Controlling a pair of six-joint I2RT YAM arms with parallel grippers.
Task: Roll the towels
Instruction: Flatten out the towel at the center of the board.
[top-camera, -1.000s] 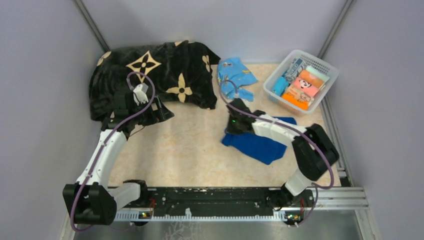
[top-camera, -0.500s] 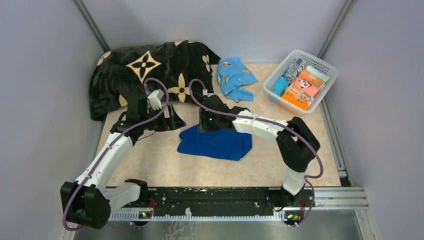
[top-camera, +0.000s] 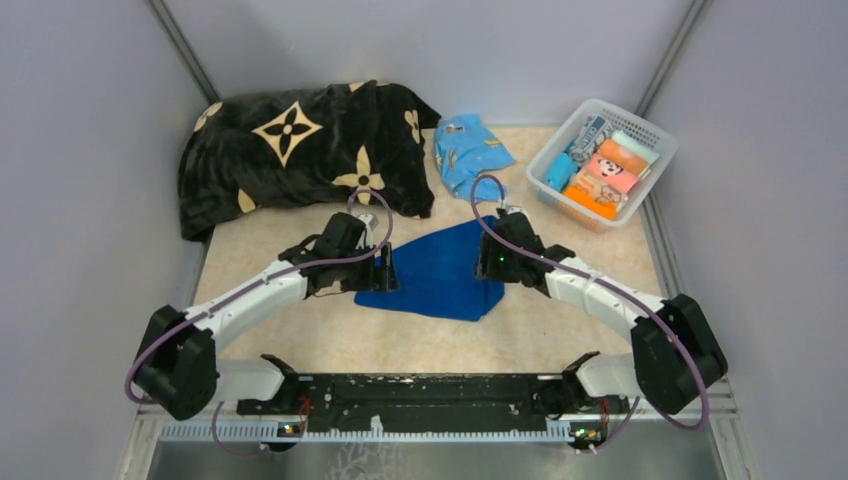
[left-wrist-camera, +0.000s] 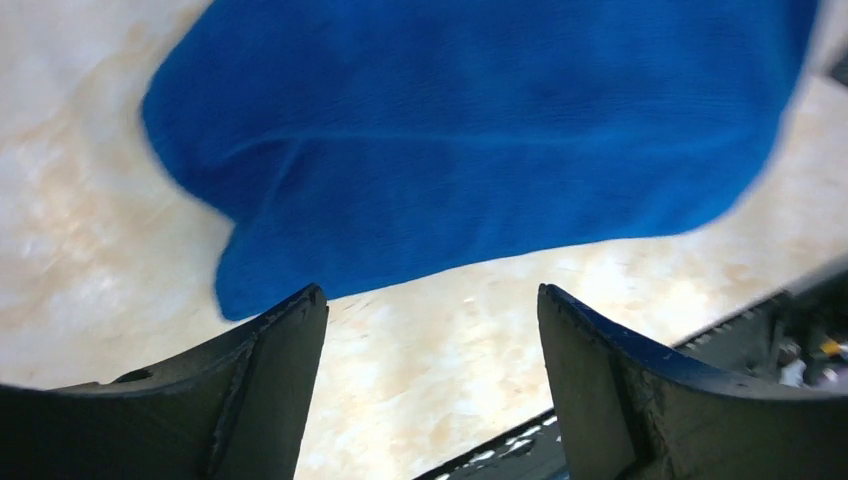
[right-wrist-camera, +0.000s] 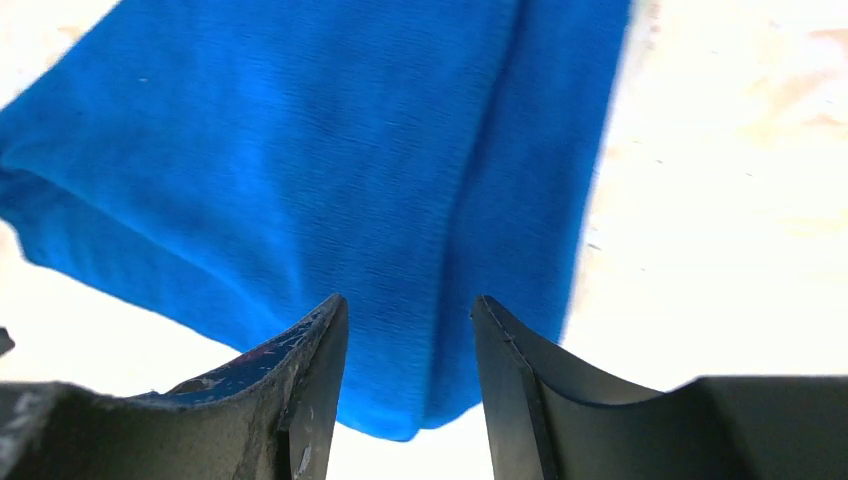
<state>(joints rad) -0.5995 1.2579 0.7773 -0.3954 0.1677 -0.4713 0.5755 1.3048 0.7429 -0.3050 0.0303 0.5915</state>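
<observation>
Large plain royal-blue terry towel lying rumpled, middle of table. Left gripper at its left edge, jaws spread wide, empty. Right gripper over its right side, jaws apart too, pinching nothing.

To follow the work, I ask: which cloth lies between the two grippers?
The plain royal-blue towel, between the left gripper and the right gripper. The light-blue printed cloth and the black flowered blanket lie farther back on the table.
</observation>
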